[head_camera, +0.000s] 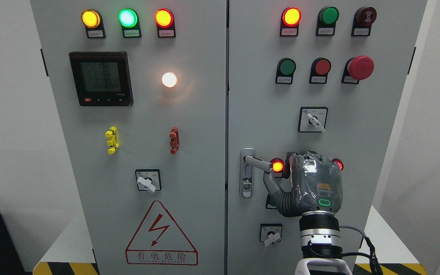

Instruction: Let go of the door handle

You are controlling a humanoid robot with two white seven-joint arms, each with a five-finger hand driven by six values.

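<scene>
My right hand (313,185) is up against the right cabinet door (376,152), palm to the panel. Fingers are out of sight behind it, so can't tell if curled or loose. Thumb reaches left toward the door handle (260,163), whose lever sticks out rightward from its lock plate; looks just apart, prob. already let go. Lit red lamp (277,166) sits betw. lever tip & hand. Grey double cabinet on white base w/ hazard stripes, pale walls round it.

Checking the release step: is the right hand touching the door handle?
Cannot tell. In the head view the right hand sits just right of the door handle tip; no clear gap or contact shows.
</scene>
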